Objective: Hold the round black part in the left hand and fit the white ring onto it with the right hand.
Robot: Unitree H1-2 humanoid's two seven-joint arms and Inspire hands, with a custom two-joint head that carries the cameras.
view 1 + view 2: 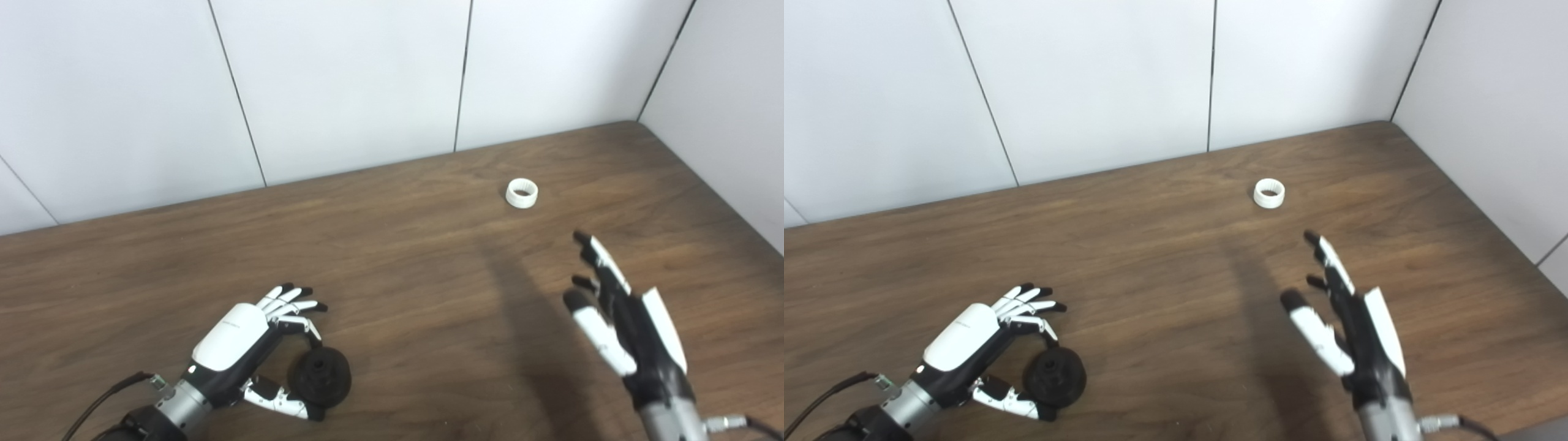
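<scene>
Left hand (245, 343) with fingers curled around the black part (320, 376) on the table (398, 275); right hand (618, 318) spread, empty, short of the white ring (522, 193).

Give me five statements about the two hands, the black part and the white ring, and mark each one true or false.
1. The small white ribbed ring lies on the brown wooden table, apart from both hands. True.
2. The right hand holds the ring. False: it is open and holds nothing, short of the ring.
3. The round black part sits between the left hand's fingers and thumb. True.
4. The ring is already fitted on the black part. False: they lie far apart.
5. The ring lies nearer the left hand than the right. False: it lies nearer the right hand.
</scene>
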